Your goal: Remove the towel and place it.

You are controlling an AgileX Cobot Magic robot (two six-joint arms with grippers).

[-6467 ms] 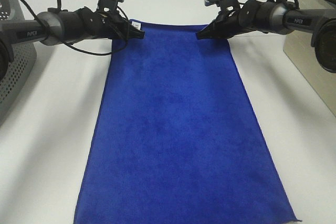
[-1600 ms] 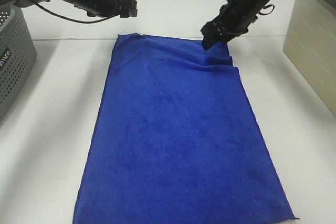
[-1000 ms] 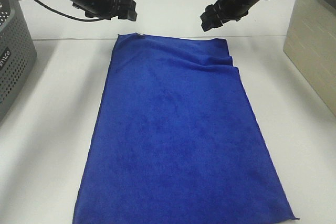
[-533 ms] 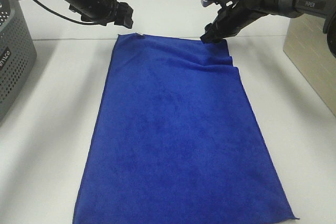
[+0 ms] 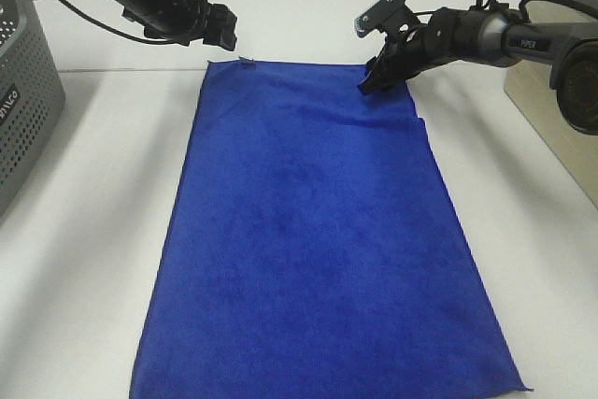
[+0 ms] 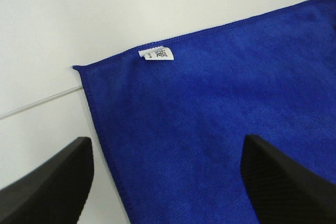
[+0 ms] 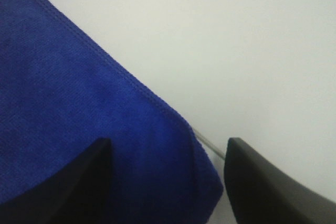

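The blue towel [image 5: 318,231] lies spread flat on the white table [image 5: 93,231], with its white tag [image 5: 246,62] at the far left corner. My left gripper [image 5: 225,31] hovers open above and just behind that corner. In the left wrist view the tag [image 6: 156,54] and the towel [image 6: 220,103] lie beyond the left gripper [image 6: 165,182], with nothing between its fingers. My right gripper [image 5: 368,82] is low at the towel's far right corner. In the right wrist view it [image 7: 168,182] is open, and the towel [image 7: 79,103] has its corner between the spread fingers.
A grey perforated basket [image 5: 23,91] stands at the left edge. A beige box [image 5: 561,72] stands at the right edge. A thin seam [image 6: 37,103] runs across the table behind the towel's far edge.
The right gripper has opened at the towel's far right corner. The left gripper has hardly moved. The towel stays flat.
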